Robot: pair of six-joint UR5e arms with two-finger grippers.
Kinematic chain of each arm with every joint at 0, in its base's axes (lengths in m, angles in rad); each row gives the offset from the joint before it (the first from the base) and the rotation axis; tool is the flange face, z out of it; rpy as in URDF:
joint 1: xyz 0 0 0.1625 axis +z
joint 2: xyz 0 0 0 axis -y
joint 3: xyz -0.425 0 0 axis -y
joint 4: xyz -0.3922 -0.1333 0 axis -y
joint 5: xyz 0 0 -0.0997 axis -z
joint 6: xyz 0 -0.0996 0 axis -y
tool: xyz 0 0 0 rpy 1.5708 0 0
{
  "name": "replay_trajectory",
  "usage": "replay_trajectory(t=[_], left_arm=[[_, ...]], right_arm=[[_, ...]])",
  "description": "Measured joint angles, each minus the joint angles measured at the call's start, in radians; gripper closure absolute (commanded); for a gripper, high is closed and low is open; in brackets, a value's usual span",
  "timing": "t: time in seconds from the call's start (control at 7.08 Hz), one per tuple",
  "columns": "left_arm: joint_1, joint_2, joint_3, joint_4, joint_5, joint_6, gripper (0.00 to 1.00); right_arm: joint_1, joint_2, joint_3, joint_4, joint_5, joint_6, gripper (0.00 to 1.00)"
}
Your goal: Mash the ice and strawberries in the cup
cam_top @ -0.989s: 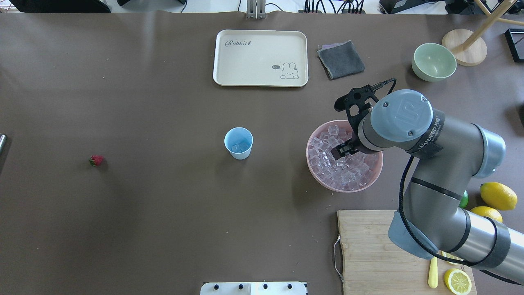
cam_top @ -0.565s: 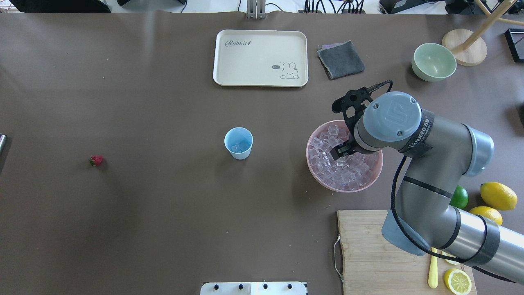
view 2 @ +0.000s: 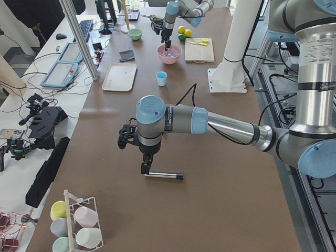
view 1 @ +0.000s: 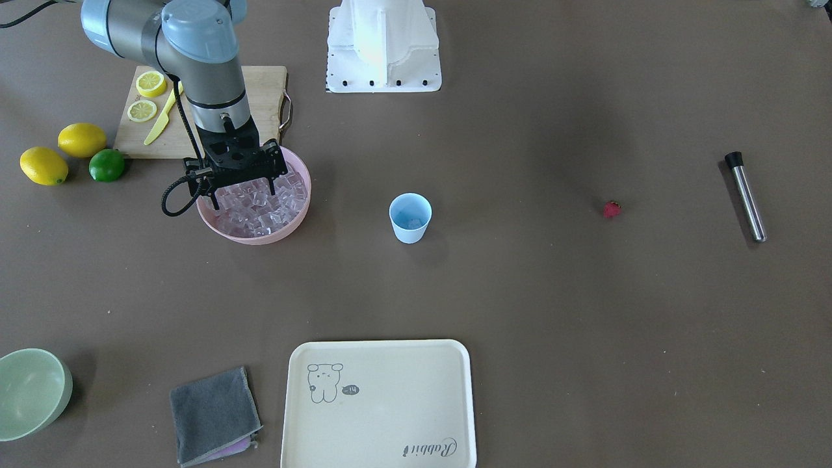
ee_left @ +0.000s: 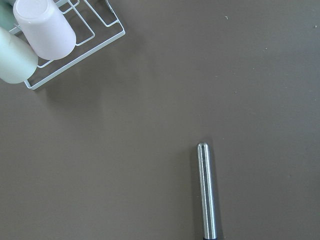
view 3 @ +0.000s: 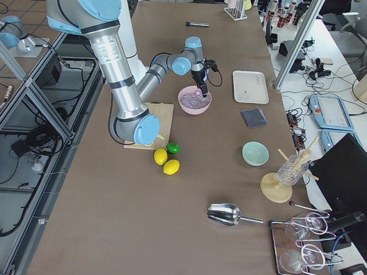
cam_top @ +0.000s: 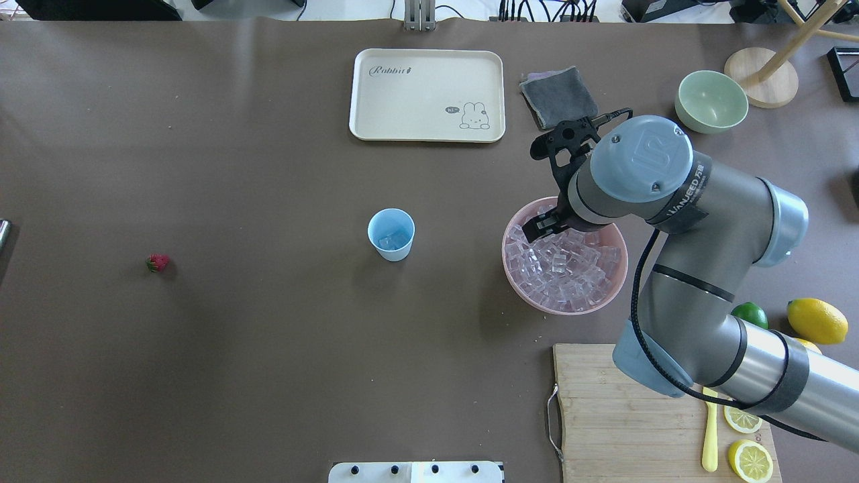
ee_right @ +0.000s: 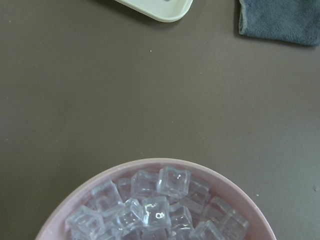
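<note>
The light blue cup stands mid-table with a little ice inside. One red strawberry lies alone far to the left. Many ice cubes fill a pink bowl. My right gripper hangs over the bowl's far left part; it is open. In the right wrist view the ice lies below with no fingers showing. My left gripper shows only in the exterior left view, just above a metal rod; I cannot tell its state.
A cream tray, a grey cloth and a pale green bowl sit at the far side. A cutting board with lemon slices, whole lemons and a lime lie near right. A wire rack of cups stands beyond the rod.
The right arm has shifted away from the robot and slightly left, carrying its gripper from the bowl's middle to its far left part. Cup and strawberry stay put.
</note>
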State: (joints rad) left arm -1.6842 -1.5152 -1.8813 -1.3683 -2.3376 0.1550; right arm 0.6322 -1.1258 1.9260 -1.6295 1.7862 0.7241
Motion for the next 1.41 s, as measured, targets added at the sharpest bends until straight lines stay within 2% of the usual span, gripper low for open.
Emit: replay_trajectory(t=[0.14, 0.57, 0.99, 1.41], left_arm=[[0.0, 0.0, 0.0, 0.0, 0.0, 0.0, 0.01], [0.0, 0.004, -0.005, 0.0, -0.018, 0.0, 0.01], [0.0, 0.009, -0.006, -0.001, -0.029, 0.0, 0.01], [0.0, 0.01, -0.005, -0.001, -0.029, 0.0, 0.01]], right_arm=[[0.007, -0.003, -0.004, 0.045, 0.002, -0.002, 0.0], [-0.003, -0.044, -0.02, 0.149, -0.075, -0.006, 0.0], [-0.016, -0.086, -0.014, 0.167, -0.096, -0.02, 0.0], [-0.065, -0.154, 0.009, 0.162, -0.18, -0.089, 0.01]])
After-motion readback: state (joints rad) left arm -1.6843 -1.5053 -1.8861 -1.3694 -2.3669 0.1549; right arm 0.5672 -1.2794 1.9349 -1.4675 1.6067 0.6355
